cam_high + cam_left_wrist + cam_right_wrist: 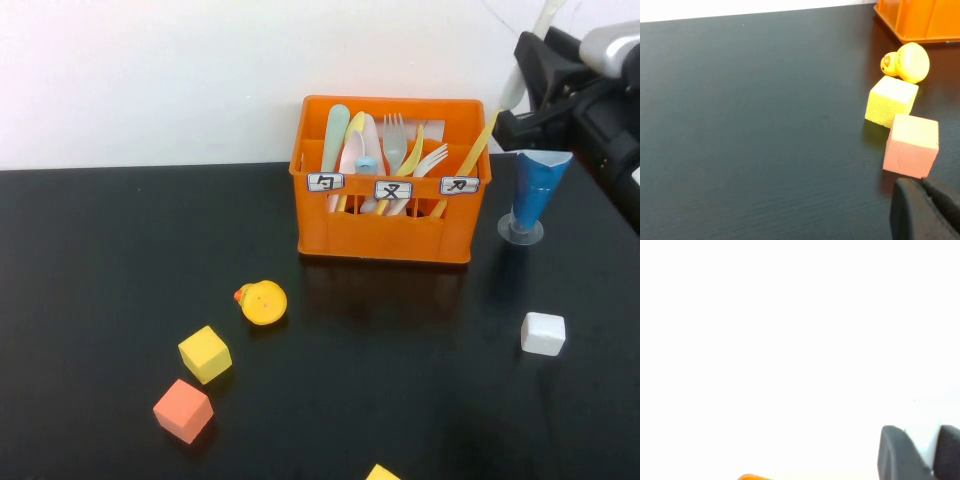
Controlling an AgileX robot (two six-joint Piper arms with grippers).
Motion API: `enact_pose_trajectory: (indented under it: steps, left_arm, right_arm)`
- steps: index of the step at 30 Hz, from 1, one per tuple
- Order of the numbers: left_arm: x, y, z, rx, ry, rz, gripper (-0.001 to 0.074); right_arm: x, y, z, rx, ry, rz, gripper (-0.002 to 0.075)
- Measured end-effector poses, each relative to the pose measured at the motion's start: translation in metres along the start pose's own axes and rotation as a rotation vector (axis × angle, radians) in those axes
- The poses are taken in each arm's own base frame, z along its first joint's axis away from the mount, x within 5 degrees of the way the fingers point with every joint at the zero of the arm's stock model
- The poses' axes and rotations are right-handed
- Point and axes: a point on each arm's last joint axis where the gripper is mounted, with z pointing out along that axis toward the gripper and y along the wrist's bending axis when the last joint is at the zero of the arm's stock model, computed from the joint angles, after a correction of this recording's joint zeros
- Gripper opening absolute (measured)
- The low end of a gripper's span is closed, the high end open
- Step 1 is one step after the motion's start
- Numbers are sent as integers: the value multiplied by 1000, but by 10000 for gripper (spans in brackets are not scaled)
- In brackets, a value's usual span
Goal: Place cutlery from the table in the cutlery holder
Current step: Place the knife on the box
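The orange cutlery holder [385, 235] stands at the back middle of the black table [120, 260]. It holds several utensils, among them the pale pink spoon [358, 152] in its left part. My right gripper [522, 95] hovers above and to the right of the holder, shut on the cream-white knife [512, 85], which hangs slanted near the holder's right rim. In the right wrist view the fingers [900, 452] pinch a pale strip. My left gripper [925, 210] is out of the high view; its fingers are shut and empty, just short of an orange cube [911, 145].
A blue cone cup [535, 195] stands right of the holder, under my right gripper. A white cube [543, 333] lies front right. A yellow duck [263, 302], a yellow cube [205, 354] and the orange cube [183, 410] lie front left.
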Motion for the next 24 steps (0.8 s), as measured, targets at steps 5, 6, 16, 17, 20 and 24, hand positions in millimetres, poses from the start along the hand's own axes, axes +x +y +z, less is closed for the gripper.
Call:
enact_pose_trajectory:
  steps: [5,6,16,17,20,24]
  left_arm:
    - [0,0,0,0,0,0,-1]
    - [0,0,0,0,0,0,-1]
    - [0,0,0,0,0,0,-1]
    - [0,0,0,0,0,0,-1]
    - [0,0,0,0,0,0,-1]
    - [0,0,0,0,0,0,-1]
  right_arm:
    - [3,-4,5,19,-22,-5,136]
    - [5,-4,7,20,-23,-6,144]
    - [46,6,42,-32,52,-58,133]
    - [52,6,44,-33,68,-61,134]
    - [67,6,47,-34,105,-63,133]
    - [82,7,49,-34,144,-67,137]
